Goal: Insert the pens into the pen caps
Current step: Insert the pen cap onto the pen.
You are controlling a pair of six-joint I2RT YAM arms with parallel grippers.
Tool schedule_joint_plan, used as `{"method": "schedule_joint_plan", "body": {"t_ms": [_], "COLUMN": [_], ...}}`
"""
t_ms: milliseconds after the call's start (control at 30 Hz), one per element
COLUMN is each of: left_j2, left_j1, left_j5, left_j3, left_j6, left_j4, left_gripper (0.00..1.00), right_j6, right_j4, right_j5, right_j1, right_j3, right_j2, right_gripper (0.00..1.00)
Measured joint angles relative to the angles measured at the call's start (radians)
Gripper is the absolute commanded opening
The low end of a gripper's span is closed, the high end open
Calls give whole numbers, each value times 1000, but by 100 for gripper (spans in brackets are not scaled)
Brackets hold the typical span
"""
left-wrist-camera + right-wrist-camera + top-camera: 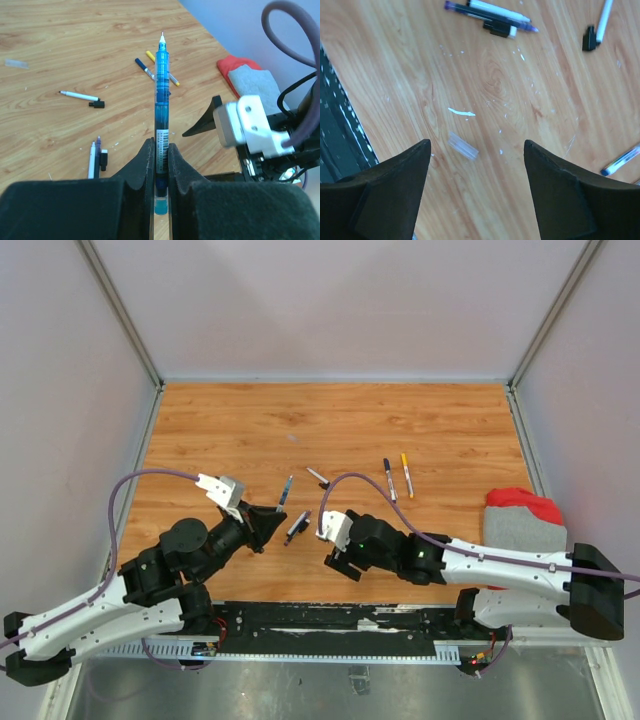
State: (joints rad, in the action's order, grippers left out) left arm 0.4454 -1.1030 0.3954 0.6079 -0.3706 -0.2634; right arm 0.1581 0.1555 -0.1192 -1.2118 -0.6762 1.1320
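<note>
Wooden tabletop [250, 430], left fingers [142, 170] clamping blue pen [161, 95] with unreadable barcode label [161, 145], right fingers [395, 190] spread wide apart

Smooth wood-grain table [230, 430], translucent blue plastic pen [161, 95], matt black left tool [160, 146], red and grey cloth [520, 527]

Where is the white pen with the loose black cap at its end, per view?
Top external: white pen, table centre.
Left wrist: white pen, left of centre.
Right wrist: white pen, top right corner.
Shared landmark: the pen pair lying side by side.
</note>
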Motion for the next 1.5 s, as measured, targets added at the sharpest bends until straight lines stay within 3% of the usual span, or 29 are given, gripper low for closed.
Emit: {"method": "schedule_joint_plan", "body": {"t_ms": [300, 500, 667, 733, 800, 833, 1100, 1367, 1500], "left_j2": [3, -2, -6, -7, -7, -7, -9, -10, -10], "left_j1": [0, 0, 0, 0, 0, 0, 0, 0, 0], "left_j5": [0, 0, 0, 0, 0, 0, 0, -1, -1], "left_j3": [0, 0, 0, 0, 0, 0, 0, 0, 0], "left_j6": [0, 0, -1, -1, -1, -1, -2, -5, -5], "left_j4": [8, 8, 8, 8, 8, 8, 8, 7, 7], "left_gripper": [0, 0, 1, 0, 1, 1, 0, 0, 0], "right_j6": [-496, -836, -1023, -1080, -1150, -1181, -1469, -1701, -1740], "right_j4": [48, 127, 167, 175, 196, 206, 327, 557, 607], "right_j5": [-183, -270, -293, -297, -305, -312, -343, -303, -255], "right_j1": [4, 18, 27, 28, 28, 28, 28, 38, 45], "right_j3": [-6, -7, -7, -7, -7, -7, -37, -262, -318], "right_j2": [19, 20, 20, 20, 19, 19, 35, 269, 358], "right_gripper": [72, 75, 61, 71, 94, 100, 99, 99, 89]}}
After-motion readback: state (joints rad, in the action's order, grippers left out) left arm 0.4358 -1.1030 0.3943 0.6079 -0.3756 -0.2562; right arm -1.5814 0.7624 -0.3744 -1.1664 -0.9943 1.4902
